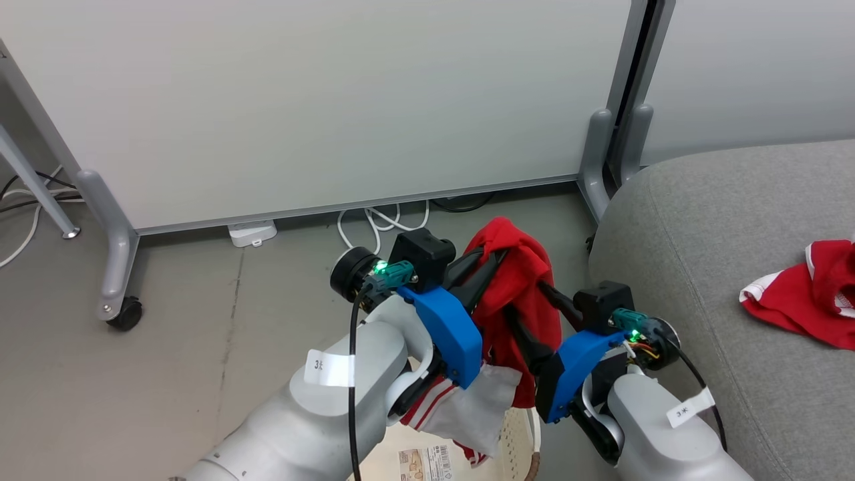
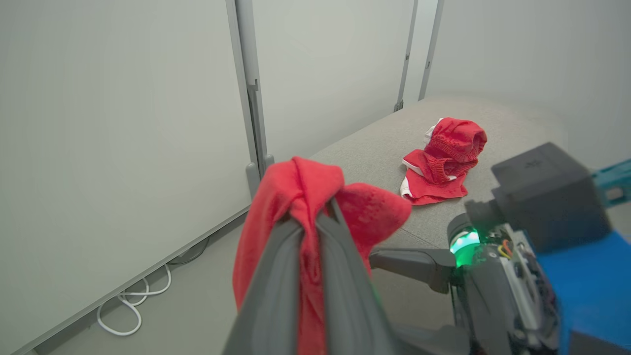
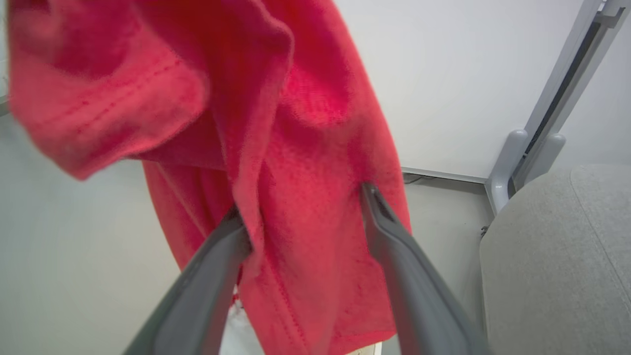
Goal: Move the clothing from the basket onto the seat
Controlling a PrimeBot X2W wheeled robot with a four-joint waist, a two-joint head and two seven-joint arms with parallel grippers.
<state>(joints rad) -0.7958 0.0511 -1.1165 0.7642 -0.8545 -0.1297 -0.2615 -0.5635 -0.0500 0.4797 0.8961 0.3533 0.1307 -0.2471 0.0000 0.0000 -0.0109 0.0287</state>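
Observation:
A red garment [image 1: 518,280] of the clothing hangs in the air, pinched at its top by my left gripper [image 1: 497,257], which is shut on it; its white panel and striped end [image 1: 467,401] trail down to the basket [image 1: 518,434]. In the left wrist view the fingers [image 2: 276,276] squeeze a fold of the same cloth [image 2: 296,192]. My right gripper [image 1: 524,300] is open, its fingers on either side of the hanging cloth [image 3: 305,162] with the gripper [image 3: 303,212] spread wide around it. A second red garment [image 1: 808,297] lies on the grey seat [image 1: 701,234].
A pale partition panel [image 1: 320,100] on castor feet [image 1: 123,310] stands behind, with white cables [image 1: 381,224] on the floor under it. The seat's rounded edge [image 3: 557,256] is just right of my right gripper. A label [image 1: 427,464] shows inside the basket.

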